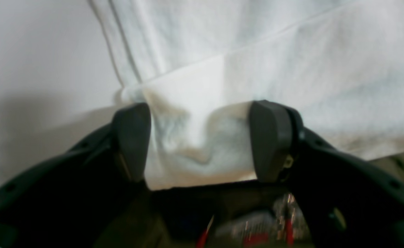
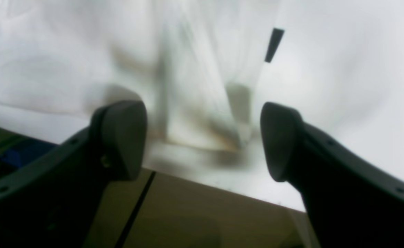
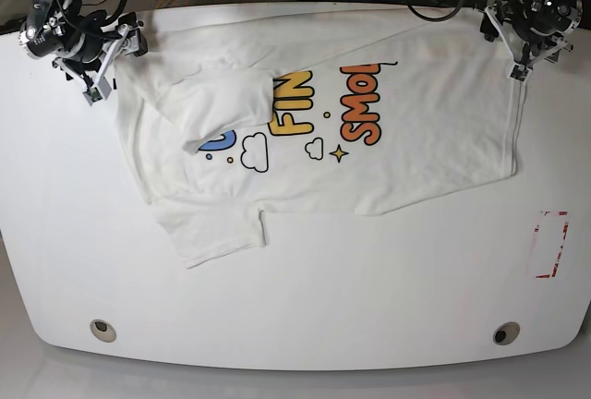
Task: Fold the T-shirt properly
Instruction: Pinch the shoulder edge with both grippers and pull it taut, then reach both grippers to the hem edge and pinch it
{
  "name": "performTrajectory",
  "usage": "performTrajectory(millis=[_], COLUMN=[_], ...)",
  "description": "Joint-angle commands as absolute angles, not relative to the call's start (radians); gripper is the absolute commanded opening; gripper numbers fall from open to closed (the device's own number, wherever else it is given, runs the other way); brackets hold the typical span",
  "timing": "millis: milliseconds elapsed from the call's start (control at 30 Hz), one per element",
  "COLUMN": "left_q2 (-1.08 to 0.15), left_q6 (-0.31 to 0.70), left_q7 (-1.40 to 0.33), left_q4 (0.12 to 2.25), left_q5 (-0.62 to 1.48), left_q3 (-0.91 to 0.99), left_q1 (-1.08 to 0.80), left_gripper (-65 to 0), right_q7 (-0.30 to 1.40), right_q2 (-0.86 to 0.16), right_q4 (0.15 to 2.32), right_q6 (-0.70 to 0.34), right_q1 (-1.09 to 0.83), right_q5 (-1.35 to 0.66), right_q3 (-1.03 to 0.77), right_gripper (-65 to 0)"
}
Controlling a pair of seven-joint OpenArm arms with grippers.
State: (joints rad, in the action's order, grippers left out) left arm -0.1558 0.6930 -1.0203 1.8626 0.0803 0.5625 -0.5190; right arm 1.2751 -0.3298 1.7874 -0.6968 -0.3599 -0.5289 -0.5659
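Starting the long fold, I judge: both grippers sit at the far edge of the shirt (image 3: pixel 369 159), which lies flat, print up, on the table (image 3: pixel 295 307). Left gripper (image 1: pixel 200 141) is spread, with a bunched corner between its fingers (not pinched). Right gripper (image 2: pixel 203 141) is spread too, cloth just ahead. Next: draw both back, open.

Bright, even overhead light; wrist views blurred.
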Motion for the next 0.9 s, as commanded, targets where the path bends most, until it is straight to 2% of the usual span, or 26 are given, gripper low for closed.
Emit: performTrajectory(millis=[0, 133, 433, 733, 867], left_q2=[-0.166, -0.165, -0.163, -0.168, -0.171], left_q6=[0.698, 0.698, 0.698, 0.698, 0.698], left_q7=[-1.056, -1.056, -1.058, -1.059, -1.059], left_q4=[1.911, 1.951, 1.983, 1.946, 1.922], left_q5=[0.051, 0.053, 0.053, 0.044, 0.044], left_q3=[0.568, 0.572, 0.596, 0.599, 0.598], left_q1=[-0.529, -0.527, -0.420, -0.206, -0.119], left_gripper=[-22.9, -22.9, -22.9, -23.1, -23.1], right_q7=[1.265, 1.268, 1.308, 1.305, 1.222], right_q2=[-0.348, -0.348, -0.338, -0.338, -0.337], right_q4=[1.862, 1.945, 1.946, 1.659, 1.498], right_q6=[-0.698, -0.698, -0.698, -0.698, -0.698], right_q1=[-0.364, -0.378, -0.197, 0.124, 0.269], right_q5=[-0.539, -0.539, -0.532, -0.498, -0.406], right_q3=[-0.576, -0.573, -0.567, -0.509, -0.438], right_gripper=[-17.0, -17.0, -17.0, -17.0, -17.0])
